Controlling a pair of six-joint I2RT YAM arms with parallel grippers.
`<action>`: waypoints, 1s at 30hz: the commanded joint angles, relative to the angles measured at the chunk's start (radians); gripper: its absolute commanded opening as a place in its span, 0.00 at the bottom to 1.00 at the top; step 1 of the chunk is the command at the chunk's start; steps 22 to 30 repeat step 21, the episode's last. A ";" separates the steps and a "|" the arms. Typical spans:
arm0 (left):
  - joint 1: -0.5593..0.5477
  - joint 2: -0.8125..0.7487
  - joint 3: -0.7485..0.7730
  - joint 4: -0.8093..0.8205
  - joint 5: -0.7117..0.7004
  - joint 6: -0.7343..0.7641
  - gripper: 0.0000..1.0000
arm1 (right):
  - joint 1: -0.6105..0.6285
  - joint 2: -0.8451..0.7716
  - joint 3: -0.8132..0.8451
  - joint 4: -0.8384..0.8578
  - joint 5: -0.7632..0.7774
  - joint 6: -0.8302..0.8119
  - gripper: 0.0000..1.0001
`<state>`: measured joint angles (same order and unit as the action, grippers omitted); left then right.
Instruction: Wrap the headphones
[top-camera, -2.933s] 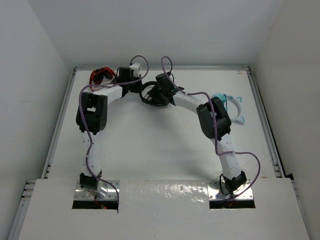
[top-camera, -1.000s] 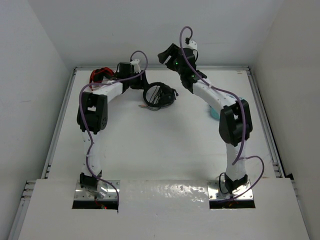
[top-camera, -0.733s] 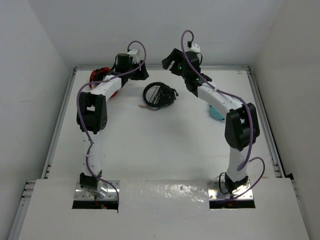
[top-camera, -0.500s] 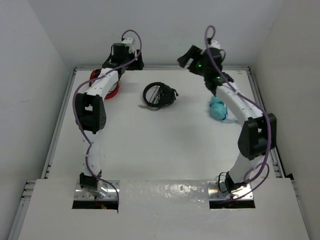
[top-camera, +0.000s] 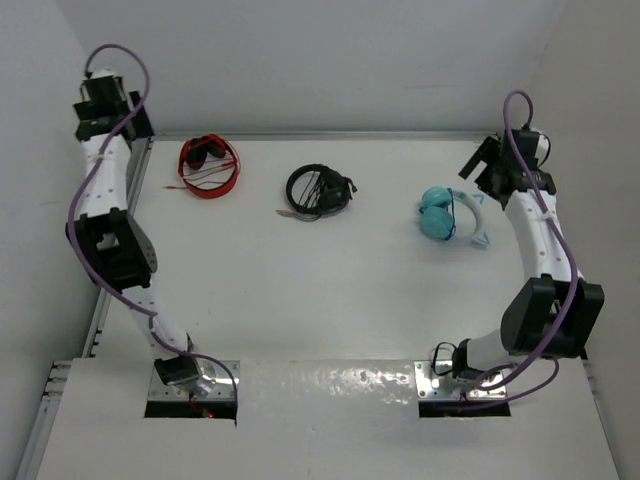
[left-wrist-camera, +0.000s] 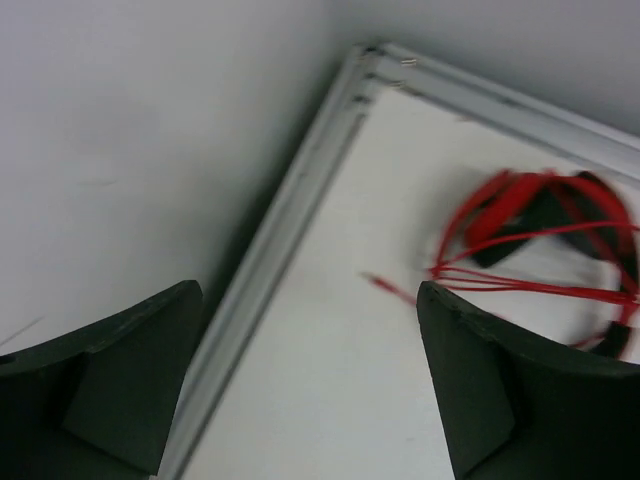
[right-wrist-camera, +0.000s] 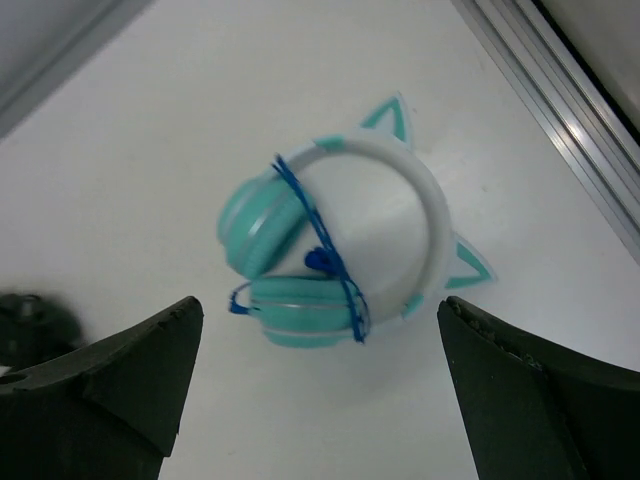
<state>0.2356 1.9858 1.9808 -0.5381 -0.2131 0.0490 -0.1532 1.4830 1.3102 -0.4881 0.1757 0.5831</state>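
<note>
The white table (top-camera: 320, 300) fills the top view, and three sets lie in a row across its far half. The left arm (top-camera: 110, 240) reaches up to the 10 o'clock corner. The right arm (top-camera: 545, 240) bends out toward the 3 o'clock edge. Both are well apart from the middle, so nothing stands over the work.

The black headphones (top-camera: 318, 190), the set to be wrapped, lie at 12 o'clock from the table's centre, untouched by either arm. Their band and earcups form a compact ring. The teal headphones (right-wrist-camera: 325, 270) lie at 2 o'clock, with a blue cord wound across the white band. The red headphones (left-wrist-camera: 545, 235) lie at 10 o'clock, their red cord looped over the cups.

The left gripper (left-wrist-camera: 310, 385) hangs above the table's rail beside the red set, jaws spread wide and empty. The right gripper (right-wrist-camera: 320, 390) hovers over the teal set, also spread wide and holding nothing.

The thin cable (top-camera: 312, 188) of the black set crosses inside the ring. It looks gathered, so the wrap seems done or nearly so, though how snugly I cannot tell.
</note>
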 joint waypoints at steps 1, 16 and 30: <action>0.019 -0.120 -0.022 -0.090 -0.022 0.049 0.87 | 0.009 -0.069 -0.072 -0.024 0.125 0.004 0.99; 0.019 -0.189 -0.122 -0.099 0.037 -0.006 0.88 | 0.009 -0.162 -0.213 0.103 0.157 0.167 0.99; 0.018 -0.194 -0.138 -0.099 0.095 -0.020 0.88 | 0.009 -0.185 -0.244 0.146 0.111 0.153 0.99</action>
